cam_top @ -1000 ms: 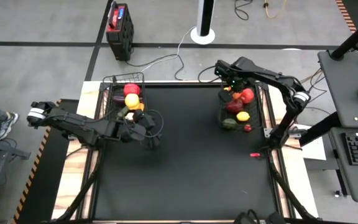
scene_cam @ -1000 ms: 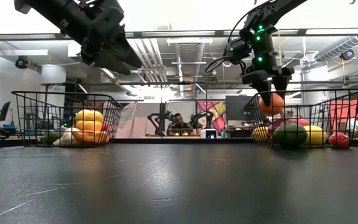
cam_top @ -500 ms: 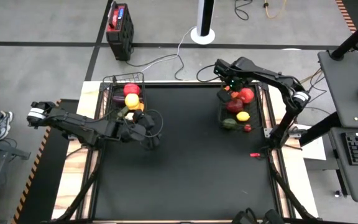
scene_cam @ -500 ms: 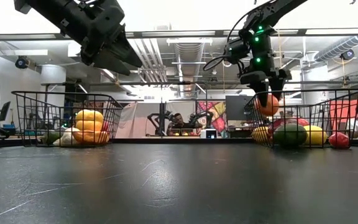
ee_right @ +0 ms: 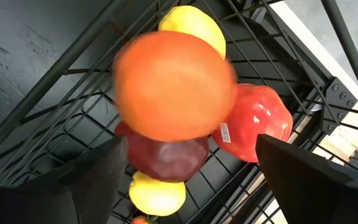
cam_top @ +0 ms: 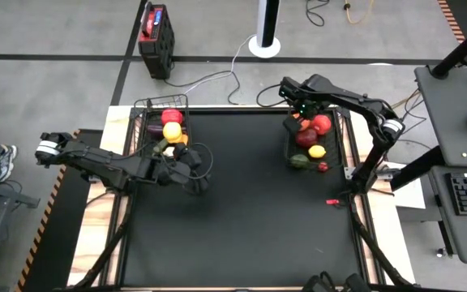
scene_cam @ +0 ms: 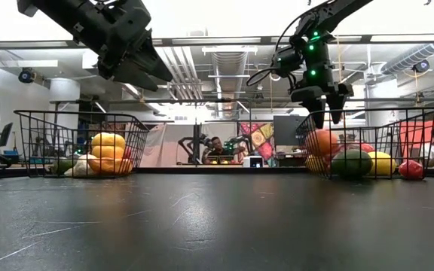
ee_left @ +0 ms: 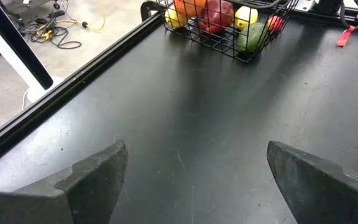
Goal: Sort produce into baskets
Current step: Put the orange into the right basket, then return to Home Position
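Over the right basket [cam_top: 309,139] (red, yellow, green produce inside), the right end effector [scene_cam: 324,114] gapes, orange tomato [scene_cam: 321,141] released.

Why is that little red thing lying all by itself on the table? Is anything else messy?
That small red thing lies alone near the table's right edge, outside the right basket, so it does look out of place; what it is, I cannot tell. All the other produce sits inside the two baskets. Nothing looks spilled or broken.

The orange tomato [scene_cam: 322,141] lay in the right basket [scene_cam: 420,113], beside the other produce [cam_top: 310,139].
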